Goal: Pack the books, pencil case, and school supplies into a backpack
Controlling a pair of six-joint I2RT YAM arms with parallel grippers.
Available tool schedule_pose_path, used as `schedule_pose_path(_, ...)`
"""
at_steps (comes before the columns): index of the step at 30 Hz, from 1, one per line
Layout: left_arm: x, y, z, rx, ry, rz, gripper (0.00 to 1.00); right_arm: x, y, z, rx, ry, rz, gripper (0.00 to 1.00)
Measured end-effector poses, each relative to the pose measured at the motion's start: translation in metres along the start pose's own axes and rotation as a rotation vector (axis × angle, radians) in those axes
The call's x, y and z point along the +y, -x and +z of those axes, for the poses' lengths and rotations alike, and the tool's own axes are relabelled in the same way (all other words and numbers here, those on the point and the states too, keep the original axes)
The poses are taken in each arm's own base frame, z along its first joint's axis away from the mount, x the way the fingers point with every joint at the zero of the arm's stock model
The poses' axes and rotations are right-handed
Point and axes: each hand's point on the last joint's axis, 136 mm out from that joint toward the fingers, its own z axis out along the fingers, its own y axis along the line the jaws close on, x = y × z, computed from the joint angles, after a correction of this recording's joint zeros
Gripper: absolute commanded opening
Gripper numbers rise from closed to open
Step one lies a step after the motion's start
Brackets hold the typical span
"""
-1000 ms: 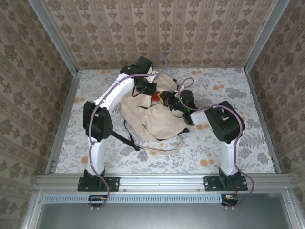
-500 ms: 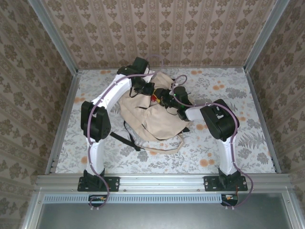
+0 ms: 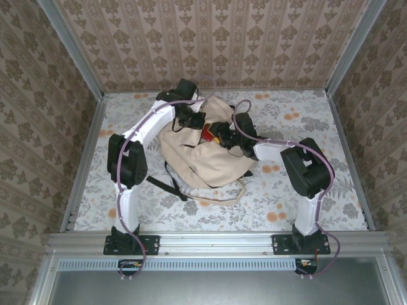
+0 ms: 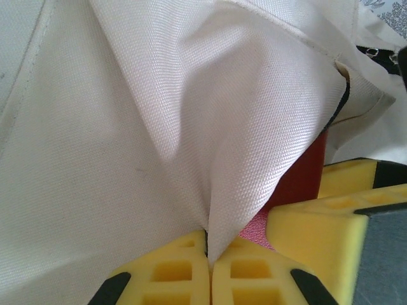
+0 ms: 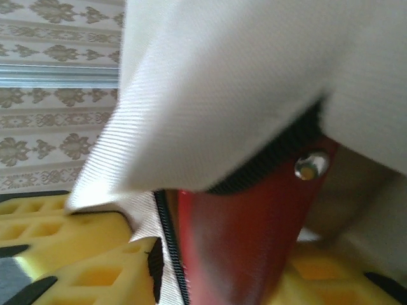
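The cream backpack [image 3: 205, 155] lies in the middle of the table, its opening toward the back. My left gripper [image 3: 194, 119] is at the opening's left rim. In the left wrist view it [image 4: 208, 246] is shut on a fold of the backpack's canvas [image 4: 159, 127] and lifts it. The red school supplies item [image 3: 208, 132] stands in the opening. My right gripper [image 3: 224, 135] is at it from the right. In the right wrist view the red item [image 5: 248, 229] sits between the spread fingers [image 5: 95, 267], under the canvas flap [image 5: 241, 82]. The books and the pencil case are hidden.
The backpack's straps [image 3: 175, 184] trail toward the near edge. Patterned walls and metal rails [image 3: 86, 146] close in the table on three sides. Free tabletop [image 3: 305, 121] lies to the right and left of the backpack.
The right gripper's jaws have spread apart around the red item, and the right arm's elbow swung to the right. The left gripper still pinches the canvas.
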Motion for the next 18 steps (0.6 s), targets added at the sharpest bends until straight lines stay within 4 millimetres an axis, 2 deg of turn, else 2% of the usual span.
schedule_pose_path(4, -0.001, 0.0, 0.0, 0.001, -0.009, 0.0, 0.06, -0.017, -0.005, -0.001, 0.02, -0.067, 0.01, 0.27)
schedule_pose_path(6, 0.0, -0.001, 0.001, 0.002, -0.013, -0.004, 0.06, -0.018, -0.006, 0.0, 0.025, -0.078, 0.008, 0.19)
schedule_pose_path(10, -0.001, 0.001, 0.001, -0.004, -0.034, -0.008, 0.06, -0.014, -0.006, 0.007, 0.043, -0.055, 0.003, 0.13)
schedule_pose_path(15, 0.006, 0.001, 0.003, -0.01, -0.041, -0.021, 0.06, -0.01, -0.005, 0.019, 0.057, 0.013, -0.008, 0.1)
schedule_pose_path(18, 0.009, 0.0, 0.004, -0.009, -0.039, -0.026, 0.07, -0.007, -0.005, 0.022, 0.063, 0.037, -0.009, 0.13)
